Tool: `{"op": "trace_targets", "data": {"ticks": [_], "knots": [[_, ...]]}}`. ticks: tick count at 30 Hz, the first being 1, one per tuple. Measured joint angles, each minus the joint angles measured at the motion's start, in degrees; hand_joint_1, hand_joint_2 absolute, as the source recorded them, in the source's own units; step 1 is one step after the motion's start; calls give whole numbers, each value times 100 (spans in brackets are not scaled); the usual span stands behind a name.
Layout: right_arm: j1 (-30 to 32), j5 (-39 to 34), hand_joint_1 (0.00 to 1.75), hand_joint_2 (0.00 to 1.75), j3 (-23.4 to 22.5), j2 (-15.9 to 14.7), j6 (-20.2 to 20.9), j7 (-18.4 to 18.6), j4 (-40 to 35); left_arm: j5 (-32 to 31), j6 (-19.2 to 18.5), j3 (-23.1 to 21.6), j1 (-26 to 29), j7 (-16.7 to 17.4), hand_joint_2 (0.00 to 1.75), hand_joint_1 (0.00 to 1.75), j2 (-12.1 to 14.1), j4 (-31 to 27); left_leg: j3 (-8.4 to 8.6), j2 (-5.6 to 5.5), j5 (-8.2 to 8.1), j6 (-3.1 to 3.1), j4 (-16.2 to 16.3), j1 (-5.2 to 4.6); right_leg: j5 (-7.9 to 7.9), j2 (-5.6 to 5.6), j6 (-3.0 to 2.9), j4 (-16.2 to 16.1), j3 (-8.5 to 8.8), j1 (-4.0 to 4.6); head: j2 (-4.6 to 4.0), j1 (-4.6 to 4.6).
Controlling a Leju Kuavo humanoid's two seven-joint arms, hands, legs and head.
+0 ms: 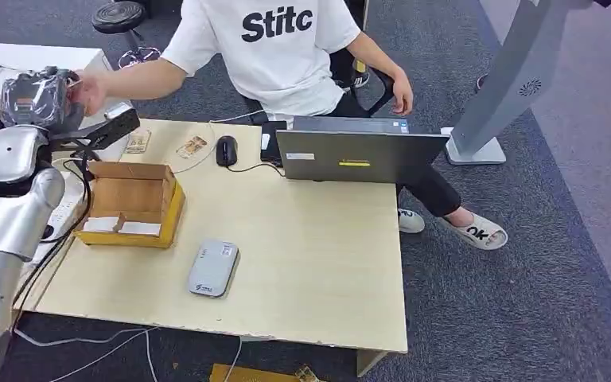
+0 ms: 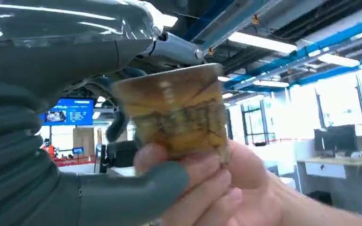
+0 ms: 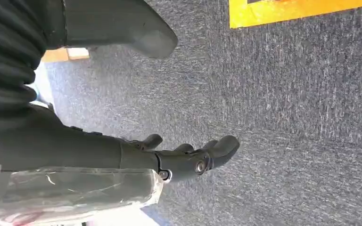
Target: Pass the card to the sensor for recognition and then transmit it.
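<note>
With the card [image 2: 176,110] raised beyond the box's [image 1: 131,203] far left corner, your left robot hand [image 2: 103,188] is open beside it while a person's hand [image 2: 226,188] grips it, so you look to be at the handover. The sensor [image 1: 213,268] lies on the table [image 1: 318,263] near the box's front right corner; whether it read the card, you cannot tell. Left to do, by my reading: draw the hand back. The box holds pale cards along its front wall. Your right robot hand [image 3: 188,157] hangs over the carpet, holding nothing, fingers loosely spread.

Grey carpet floor [image 1: 525,263], pale wooden table [image 1: 310,270] — blue ceiling beams [image 2: 311,35], strip lights [image 2: 261,41], bright windows [image 2: 330,103].
</note>
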Motion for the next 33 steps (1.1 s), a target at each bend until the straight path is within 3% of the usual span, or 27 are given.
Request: {"op": "trace_targets", "data": {"ticks": [6, 13, 17, 21, 24, 26, 28, 33], "knots": [[-1, 33, 0, 175, 0, 0, 0, 0, 0, 170, 401, 13, 136, 48, 175, 0, -7, 24, -2, 0, 0, 0, 0, 0, 0, -1, 0, 0, 2, 0, 0, 0], [-2, -64, 0, 175, 0, -2, -13, -13, 0, 503, 855, 225, 705, -206, 175, 0, 70, -165, -5, 2, -1, 0, -3, 0, -1, 1, 0, 2, 4, -1, 0, 2], [26, -186, 0, 175, -24, 4, -101, -4, 0, 1052, 1696, 877, 2289, -772, 175, 0, 151, -1383, 34, 76, -20, 14, -21, -23, -10, 72, 5, 1, 1, -23, 0, -7], [71, -256, 0, 175, -74, 4, -111, 13, 0, 1167, 1949, 1531, 3636, -1095, 175, 0, 24, -2447, 15, 72, -28, 8, -21, -16, -16, 73, 9, -4, 0, -19, 0, -2], [76, -335, 0, 175, -129, 20, -160, 11, 0, 1421, 2203, 1979, 4542, -1430, 175, 0, -267, -3179, 16, 71, -36, 20, -21, -20, -20, 73, 14, -8, 2, -21, 0, 4], [89, -413, 0, 175, -203, 52, -216, -52, 0, 1799, 2512, 2449, 5443, -1984, 175, 0, -740, -3804, 27, 96, -54, 17, -22, -21, -24, 95, 21, -10, 3, -29, 0, -2], [120, -464, 0, 175, -251, 57, -238, -70, 0, 2127, 2579, 2901, 6012, -2552, 175, 0, -1256, -4211, 20, 83, -56, 19, -16, -19, -30, 86, 28, -16, 4, -25, 0, 7], [124, -463, 0, 175, -343, 81, -273, -83, 0, 2374, 2309, 3740, 6613, -2864, 175, 0, -2058, -4818, 17, 37, -55, 27, -15, -20, -34, 35, 36, -19, 17, -25, 0, 20]]}}
